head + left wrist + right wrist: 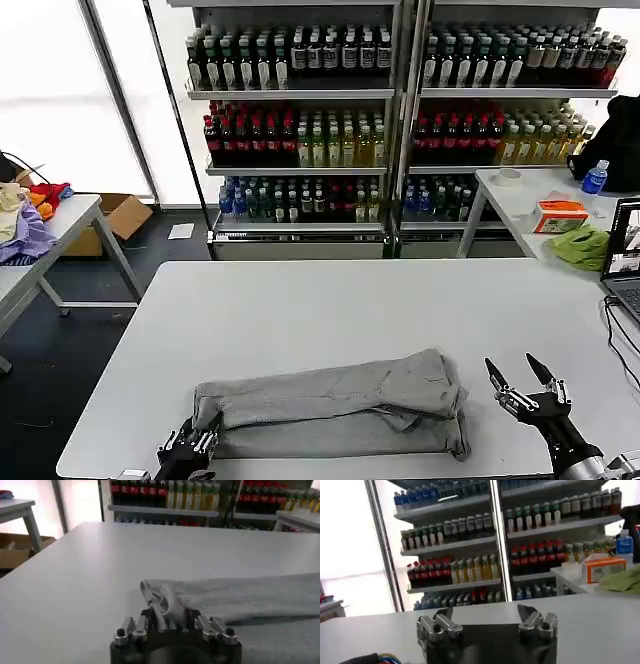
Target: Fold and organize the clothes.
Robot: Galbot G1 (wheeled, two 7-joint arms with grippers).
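Observation:
One piece of the clothes, a light grey shirt point(340, 405), lies folded into a long band across the near part of the white table point(300, 310). My left gripper point(190, 445) sits at the shirt's left end, near the table's front edge. In the left wrist view that gripper point(159, 600) is shut on a pinched fold of the grey shirt point(250, 597). My right gripper point(512, 375) hovers just off the shirt's right end, open, with nothing between its fingers. The right wrist view has the right gripper point(484, 612) spread wide above bare table.
Shelves of bottles point(400, 120) stand behind the table. A side table at the right holds a lime-green cloth point(582, 245), an orange box point(560, 215) and a laptop point(625, 260). Coloured garments point(30, 215) lie on a table at the left.

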